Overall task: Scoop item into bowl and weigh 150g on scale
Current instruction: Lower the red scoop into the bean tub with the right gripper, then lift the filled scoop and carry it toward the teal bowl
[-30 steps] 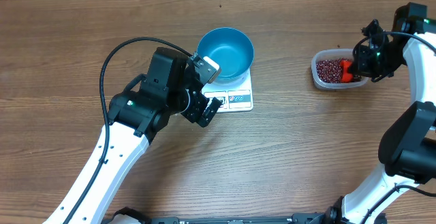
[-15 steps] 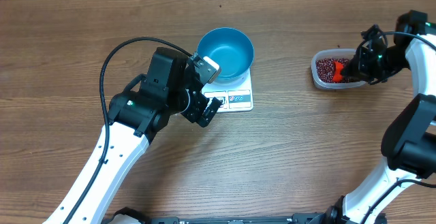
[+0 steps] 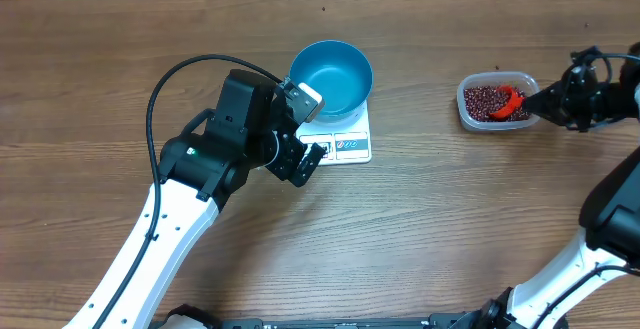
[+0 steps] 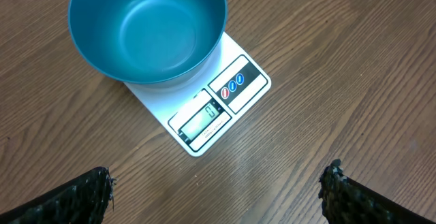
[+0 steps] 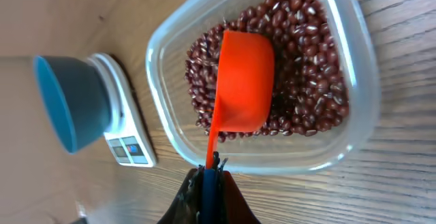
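Here one wooden surface (image 3: 450,219) carries everything, with two arms over it. The left gripper (image 4: 214,200) hangs beside the scale, its jaws spread wide with nothing between them. The right gripper (image 5: 212,176) has its jaws closed on the scoop's thin handle. One blue bowl (image 3: 331,77) stands on one white digital scale (image 3: 350,146). Well to the right sits one clear plastic tub (image 5: 163,115). One orange-red scoop (image 5: 245,81) lies with its cup among the many red-brown beans (image 5: 306,94), which nearly all lie in the tub.
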Controlling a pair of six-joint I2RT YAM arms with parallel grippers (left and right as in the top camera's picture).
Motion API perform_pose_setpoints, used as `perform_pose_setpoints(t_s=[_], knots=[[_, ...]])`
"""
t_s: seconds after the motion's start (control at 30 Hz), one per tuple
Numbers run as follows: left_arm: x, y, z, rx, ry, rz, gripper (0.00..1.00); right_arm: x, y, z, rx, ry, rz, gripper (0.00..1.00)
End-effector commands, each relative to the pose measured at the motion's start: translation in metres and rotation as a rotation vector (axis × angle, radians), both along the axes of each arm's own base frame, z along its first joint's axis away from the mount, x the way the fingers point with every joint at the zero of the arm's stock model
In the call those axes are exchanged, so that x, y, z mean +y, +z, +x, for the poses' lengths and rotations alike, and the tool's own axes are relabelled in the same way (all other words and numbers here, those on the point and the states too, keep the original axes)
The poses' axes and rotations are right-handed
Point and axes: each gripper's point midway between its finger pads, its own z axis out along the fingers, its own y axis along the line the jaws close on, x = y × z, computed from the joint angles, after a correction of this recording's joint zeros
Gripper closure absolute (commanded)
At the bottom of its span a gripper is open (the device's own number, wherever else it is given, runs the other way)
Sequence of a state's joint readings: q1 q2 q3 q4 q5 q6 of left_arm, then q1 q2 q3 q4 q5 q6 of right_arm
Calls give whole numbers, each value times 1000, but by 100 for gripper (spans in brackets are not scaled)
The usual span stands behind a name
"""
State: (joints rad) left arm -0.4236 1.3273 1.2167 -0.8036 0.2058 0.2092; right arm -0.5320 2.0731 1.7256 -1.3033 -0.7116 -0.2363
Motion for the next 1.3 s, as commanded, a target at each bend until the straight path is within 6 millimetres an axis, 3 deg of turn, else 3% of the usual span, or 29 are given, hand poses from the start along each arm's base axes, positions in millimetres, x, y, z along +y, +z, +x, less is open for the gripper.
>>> perform_pose_setpoints(t_s=[0.0, 0.57, 0.97, 1.27], knots=[[-2, 14, 2, -28, 9, -23, 1, -4, 10, 1, -47, -37, 93, 96], [-2, 14, 2, -28, 9, -23, 1, -18, 32, -14, -145, -53, 213, 96], [-2, 14, 2, -28, 9, -23, 1, -4, 61, -14, -265, -30, 354, 96], [-2, 14, 2, -28, 9, -23, 0, 28, 77, -10, -278, 13, 451, 96]])
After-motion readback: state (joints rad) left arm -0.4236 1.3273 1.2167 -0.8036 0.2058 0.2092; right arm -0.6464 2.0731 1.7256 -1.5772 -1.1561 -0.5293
